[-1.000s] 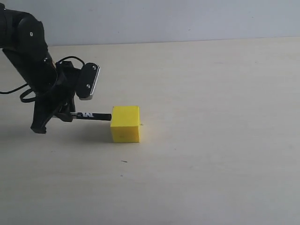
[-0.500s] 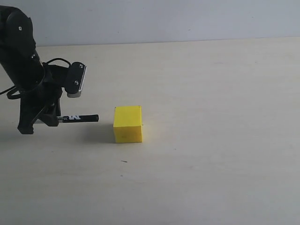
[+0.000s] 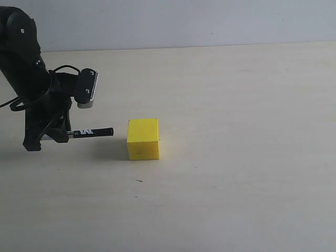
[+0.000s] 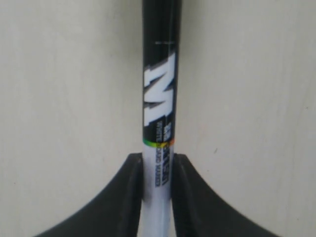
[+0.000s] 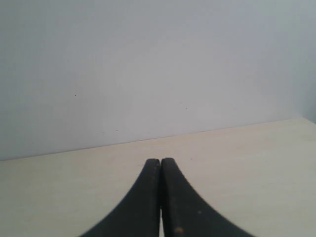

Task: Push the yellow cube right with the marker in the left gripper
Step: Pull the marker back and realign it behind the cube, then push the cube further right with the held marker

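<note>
The yellow cube (image 3: pixel 143 138) sits on the pale table, left of the middle in the exterior view. My left gripper (image 3: pixel 62 134) is at the far left, shut on the marker (image 3: pixel 90 132), which lies level and points right at the cube. Its black tip stops a short gap left of the cube's left face. In the left wrist view the black fingers (image 4: pixel 132 197) clamp the white barrel of the marker (image 4: pixel 159 103), and the cube is out of that view. My right gripper (image 5: pixel 161 163) appears only in its own wrist view, shut and empty above the table.
The pale tabletop (image 3: pixel 241 157) stretches right of the cube and toward the front. A grey wall (image 3: pixel 210 21) runs along the back edge. A small dark speck (image 3: pixel 138 181) lies in front of the cube.
One second ago the marker's tip touched the cube's left face. The left arm then drew back left, leaving the cube shifted slightly right. In the last half second the marker crept a little right.
</note>
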### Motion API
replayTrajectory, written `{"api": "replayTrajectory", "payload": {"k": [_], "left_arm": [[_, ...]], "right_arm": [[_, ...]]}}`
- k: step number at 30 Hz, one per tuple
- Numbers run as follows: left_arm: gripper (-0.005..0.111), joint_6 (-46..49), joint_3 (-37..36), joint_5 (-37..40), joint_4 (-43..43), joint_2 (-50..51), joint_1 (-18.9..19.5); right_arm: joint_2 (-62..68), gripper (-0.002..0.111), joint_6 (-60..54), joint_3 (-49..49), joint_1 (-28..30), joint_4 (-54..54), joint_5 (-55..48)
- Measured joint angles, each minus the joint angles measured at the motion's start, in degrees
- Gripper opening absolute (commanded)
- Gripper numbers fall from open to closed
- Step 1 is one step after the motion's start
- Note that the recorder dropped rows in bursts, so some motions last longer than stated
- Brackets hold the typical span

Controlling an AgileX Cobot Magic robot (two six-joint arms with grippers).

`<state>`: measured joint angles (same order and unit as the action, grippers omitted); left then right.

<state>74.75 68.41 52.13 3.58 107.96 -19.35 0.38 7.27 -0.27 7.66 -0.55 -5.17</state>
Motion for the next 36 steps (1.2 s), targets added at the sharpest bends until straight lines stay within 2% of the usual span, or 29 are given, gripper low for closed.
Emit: {"api": "replayTrajectory", "payload": {"k": [21, 24, 31, 36], "left_arm": [[0.0, 0.2, -1.2, -1.4, -0.4, 4.9, -0.2], [0.0, 0.2, -1.2, -2.0, -0.5, 4.9, -1.3], [0.0, -1.2, 3.1, -3.8, 1.7, 5.5, -8.1], [0.0, -5.3, 5.1, -0.9, 1.3, 6.0, -9.1]], "right_arm": [[0.0, 0.0, 0.0, 0.0, 0.0, 0.0, 0.0], [0.0, 0.0, 0.0, 0.0, 0.0, 0.0, 0.0], [0.0, 0.0, 0.0, 0.0, 0.0, 0.0, 0.0], [0.0, 0.0, 0.0, 0.0, 0.0, 0.0, 0.0]]}}
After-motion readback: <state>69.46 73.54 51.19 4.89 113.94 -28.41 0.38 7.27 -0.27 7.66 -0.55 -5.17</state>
